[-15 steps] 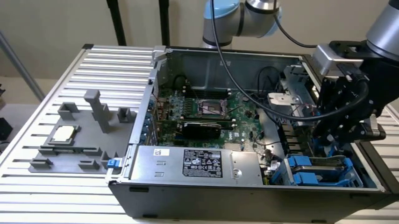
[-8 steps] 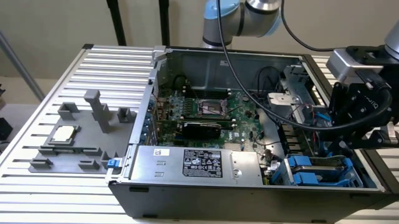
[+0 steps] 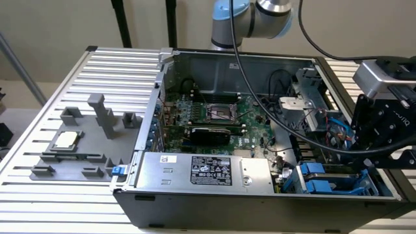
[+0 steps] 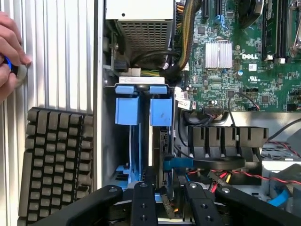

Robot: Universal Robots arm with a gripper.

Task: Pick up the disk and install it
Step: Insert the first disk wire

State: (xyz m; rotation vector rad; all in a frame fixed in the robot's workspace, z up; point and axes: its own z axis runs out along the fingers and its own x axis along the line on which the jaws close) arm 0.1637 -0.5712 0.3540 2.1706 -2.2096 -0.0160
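Gripper [image 4: 168,188] nearest lens, lined up on near edge of disk [image 4: 161,112]. Disk stands on edge in drive bay [image 3: 365,188], just beside second blue carrier [image 4: 127,106]. My reading: edge-on so it runs straight along slot rails. Jaw state: I cannot tell, gripping or released. Arm [image 3: 254,19] reaches over open case from rear, wrist turned down over bay at exterior view's right. Person's hand [image 4: 9,52] on ribbed table near keyboard [image 4: 56,160], well apart from bay.

A silver ribbed metal table [image 3: 65,204] carries a flat grey plastic fixture plate with upright pegs [image 3: 97,146] at the exterior view's left. A large open grey computer case [image 3: 195,204] sits to its right. A dark block of square keys [image 4: 56,160] lies just beside the case.
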